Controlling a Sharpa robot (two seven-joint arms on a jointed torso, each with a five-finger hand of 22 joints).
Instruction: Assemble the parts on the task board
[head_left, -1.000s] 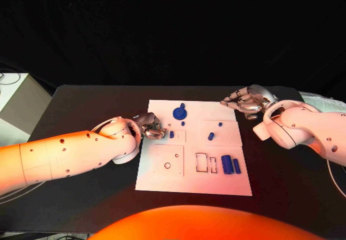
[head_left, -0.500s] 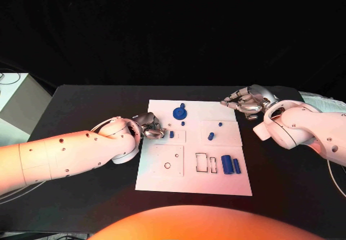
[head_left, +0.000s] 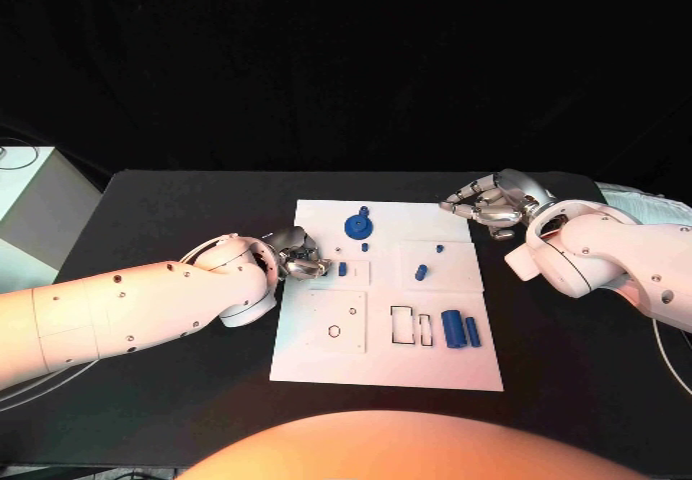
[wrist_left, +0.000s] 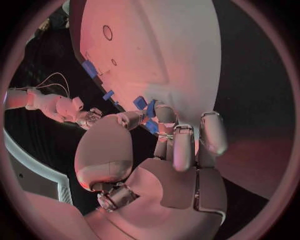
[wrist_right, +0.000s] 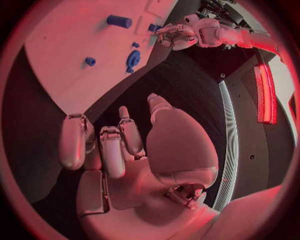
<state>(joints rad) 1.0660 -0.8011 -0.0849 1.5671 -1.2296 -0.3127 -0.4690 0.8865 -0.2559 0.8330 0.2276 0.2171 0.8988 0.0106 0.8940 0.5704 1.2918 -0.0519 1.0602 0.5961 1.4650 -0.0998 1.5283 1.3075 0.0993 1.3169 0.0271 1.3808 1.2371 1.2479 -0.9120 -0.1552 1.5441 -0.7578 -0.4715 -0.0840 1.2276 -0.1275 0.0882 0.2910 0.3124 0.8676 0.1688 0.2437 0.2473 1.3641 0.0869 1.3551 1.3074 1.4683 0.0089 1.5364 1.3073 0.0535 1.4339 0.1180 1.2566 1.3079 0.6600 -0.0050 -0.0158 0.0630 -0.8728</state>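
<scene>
The left hand (head_left: 296, 254) reaches a small upright blue part (head_left: 342, 269) just beyond its narrowly spread fingers (wrist_left: 165, 116) at the task board's (head_left: 378, 350) edge, possibly touching it; the right hand (head_left: 493, 203), fingers curled empty, sits well apart.

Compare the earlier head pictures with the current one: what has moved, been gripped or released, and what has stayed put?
Little has changed. The left hand has stayed still beside the small blue part at the task board's left edge, its fingertips at that part. Whether it grips the part cannot be told. The right hand stays curled off the board's far right corner, holding nothing. The other blue parts lie where they were.
</scene>
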